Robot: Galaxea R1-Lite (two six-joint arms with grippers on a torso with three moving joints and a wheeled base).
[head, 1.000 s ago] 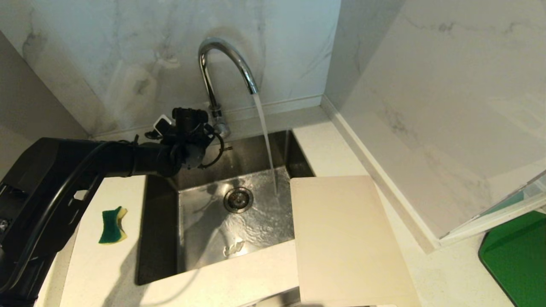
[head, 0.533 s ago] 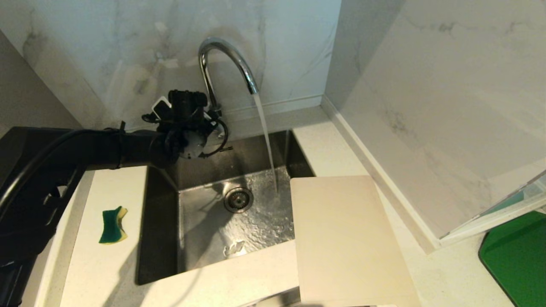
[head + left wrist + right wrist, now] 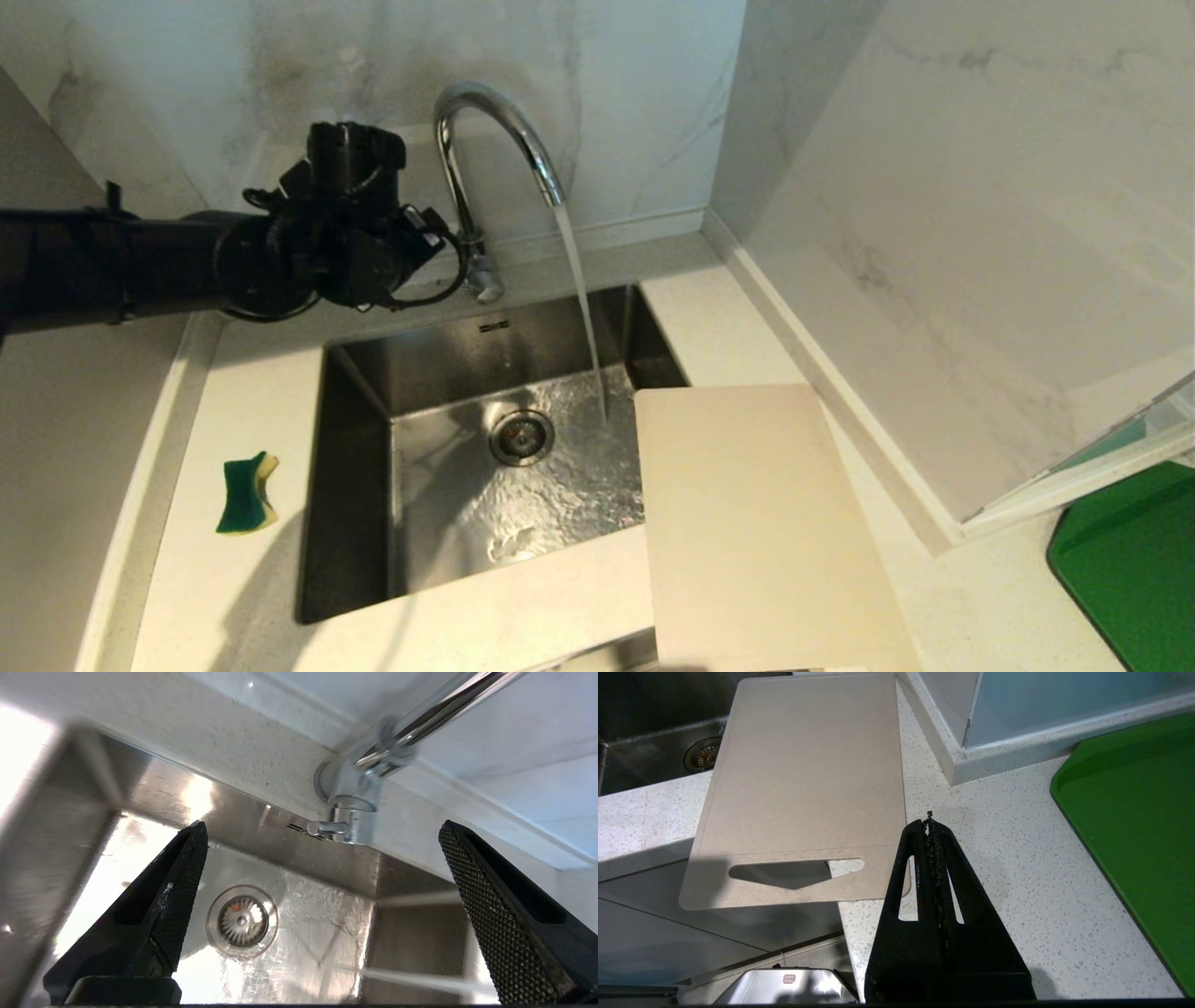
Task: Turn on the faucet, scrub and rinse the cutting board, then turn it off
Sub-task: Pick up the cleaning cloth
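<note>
Water is running from the tap (image 3: 485, 140), a tall chrome arch standing at the back edge of the steel sink (image 3: 355, 485), and the stream falls into the basin to the right of the round drain (image 3: 522, 437), rippling across the floor of the sink. The left arm reaches in from the left side, and the left gripper (image 3: 322, 833) hangs in the air just left of the tap's upright stem, above the back left corner of the sink. Its two black fingers (image 3: 180, 877) are spread wide with nothing between them; seen from the wrist, the small side lever (image 3: 327, 828) at the tap's base lies in the gap between the fingertips but farther off, with the drain below it. The cutting board (image 3: 756, 523), a pale beige rectangle, lies flat on the counter (image 3: 523, 607) to the right of the sink, its left edge hanging over the basin and its near end, the one with the long handle slot (image 3: 796, 870), sticking out past the front of the counter. The right gripper (image 3: 930, 820) is high at the front, above the speckled counter just beside the board's slotted corner, its fingers pressed together and holding nothing. A green and yellow sponge (image 3: 247, 493) sits on the counter left of the sink, and a green mat (image 3: 1134, 560) lies at the far right.
</note>
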